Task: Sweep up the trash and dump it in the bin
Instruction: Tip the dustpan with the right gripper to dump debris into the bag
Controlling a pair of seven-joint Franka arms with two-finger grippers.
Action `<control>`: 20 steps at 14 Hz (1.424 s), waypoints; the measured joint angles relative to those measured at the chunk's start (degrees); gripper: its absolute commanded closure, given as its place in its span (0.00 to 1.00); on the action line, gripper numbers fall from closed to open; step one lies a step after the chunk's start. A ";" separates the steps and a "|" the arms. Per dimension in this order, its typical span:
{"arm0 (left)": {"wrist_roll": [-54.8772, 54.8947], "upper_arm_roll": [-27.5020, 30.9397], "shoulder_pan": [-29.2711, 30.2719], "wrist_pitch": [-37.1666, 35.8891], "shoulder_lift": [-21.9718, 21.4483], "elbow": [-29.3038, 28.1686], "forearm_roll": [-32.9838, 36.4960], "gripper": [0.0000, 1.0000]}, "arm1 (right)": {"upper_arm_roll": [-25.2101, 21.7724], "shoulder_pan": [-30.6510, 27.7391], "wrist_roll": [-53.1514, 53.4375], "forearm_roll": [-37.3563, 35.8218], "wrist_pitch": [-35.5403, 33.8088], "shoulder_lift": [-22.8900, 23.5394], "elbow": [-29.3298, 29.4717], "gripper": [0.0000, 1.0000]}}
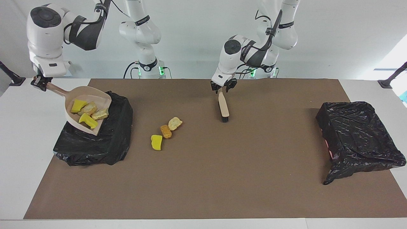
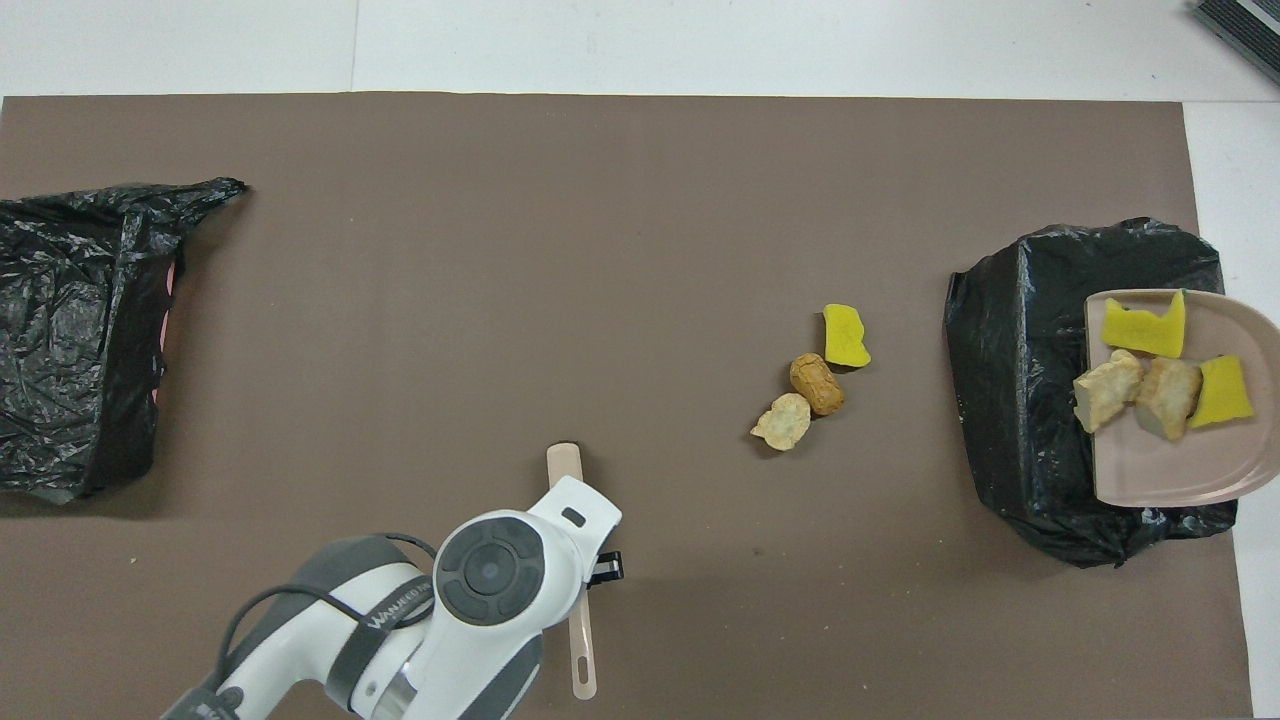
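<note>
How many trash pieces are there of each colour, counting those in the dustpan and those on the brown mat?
Yellow sponge pieces: 3, two in the dustpan and, and one on the brown mat.
Pale beige chunks: 3, two in the dustpan, and, and one on the mat.
Orange-brown chunk: 1, on the mat.
Total: 7

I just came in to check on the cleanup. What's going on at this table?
The right gripper holds the loaded dustpan by its handle, tipped over the black bin at the right arm's end. Four pieces of trash sit in the pan, not yet dumped. Three more pieces lie on the mat. The left gripper is at the brush, which lies on the mat near the robots.
</note>
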 measured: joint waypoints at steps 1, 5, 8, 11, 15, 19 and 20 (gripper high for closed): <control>3.23 0.16 3.06 -0.78 0.01 1.32 0.00 0.00 | 0.01 0.50 -0.35 -1.69 0.03 0.00 0.00 1.00; 15.39 0.60 14.13 -8.29 0.51 8.66 0.05 0.00 | 0.03 1.06 -1.21 -6.16 0.05 0.00 0.00 1.00; 25.55 0.71 22.44 -15.13 2.08 16.33 0.30 0.00 | 0.14 2.57 -1.45 -9.59 -0.03 -0.03 0.21 1.00; 33.65 0.83 29.98 -21.35 2.78 22.47 1.12 0.00 | 0.23 4.02 -2.82 -11.26 -3.50 -0.54 1.83 1.00; 38.14 0.86 35.56 -29.50 3.03 31.85 4.81 0.00 | 0.45 8.25 -2.87 -13.48 -8.22 -0.98 3.42 1.00; 40.60 0.86 37.98 -35.51 4.87 40.62 7.33 0.00 | 0.92 10.79 -0.47 -19.45 -7.25 -1.31 2.43 1.00; 40.91 0.86 38.12 -35.63 5.32 41.34 7.39 0.00 | 1.05 11.22 -0.14 -20.40 -5.96 -1.34 1.80 1.00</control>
